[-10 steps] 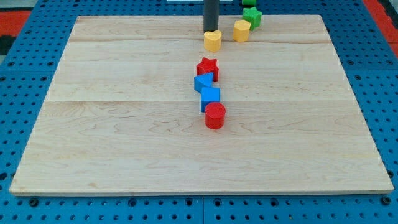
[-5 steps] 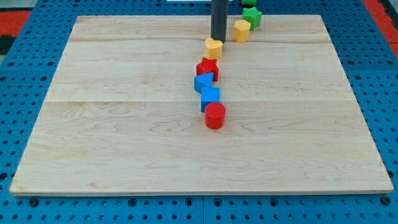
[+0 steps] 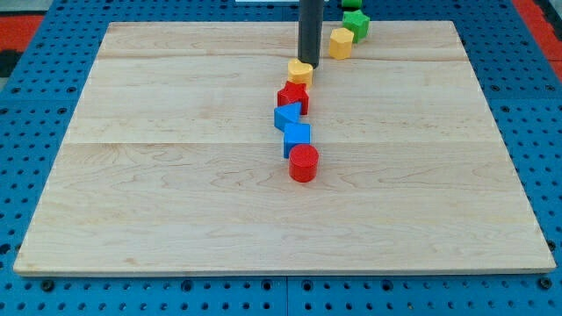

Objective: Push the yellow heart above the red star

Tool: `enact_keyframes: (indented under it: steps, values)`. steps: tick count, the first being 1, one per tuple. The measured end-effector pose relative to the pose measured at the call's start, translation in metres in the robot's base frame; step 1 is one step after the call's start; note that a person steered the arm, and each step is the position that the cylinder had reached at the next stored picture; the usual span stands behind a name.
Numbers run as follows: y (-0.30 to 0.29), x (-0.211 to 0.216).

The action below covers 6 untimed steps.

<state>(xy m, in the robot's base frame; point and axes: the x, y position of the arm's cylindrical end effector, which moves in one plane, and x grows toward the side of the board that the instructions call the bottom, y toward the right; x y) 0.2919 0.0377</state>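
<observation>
Wood fills most of what you see: a pale plank bench [image 3: 176,202] made of several long boards with faint seams running across the view, resting on a blue perforated base [image 3: 26,123] with rows of holes, and red patches showing at the view's top corners. You have no bins, trays or other containers on it, and no label or writing can be read anywhere. You have no gripper on this arm, so no grasp state applies; the dark rod comes down from the view's top and my tip [image 3: 309,62] sits right at the upper right edge of the yellow heart [image 3: 300,71], apparently touching it. That yellow heart lies just above the red star [image 3: 292,96], touching or nearly touching its top. Below the red star you find a column running toward the view's bottom: a blue block [image 3: 286,116] of angular shape, a second blue block [image 3: 297,137], then a red cylinder [image 3: 304,163], each close against the next. Near the view's top edge, right of the rod, a second yellow block [image 3: 341,42] sits beside a green block [image 3: 356,24], with another green block [image 3: 352,4] partly cut off above.
</observation>
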Motion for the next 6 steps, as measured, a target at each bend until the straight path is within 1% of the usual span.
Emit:
enact_keyframes:
  steps: [3,6]
  values:
    - [-0.010,0.010]
    - [-0.052,0.010]
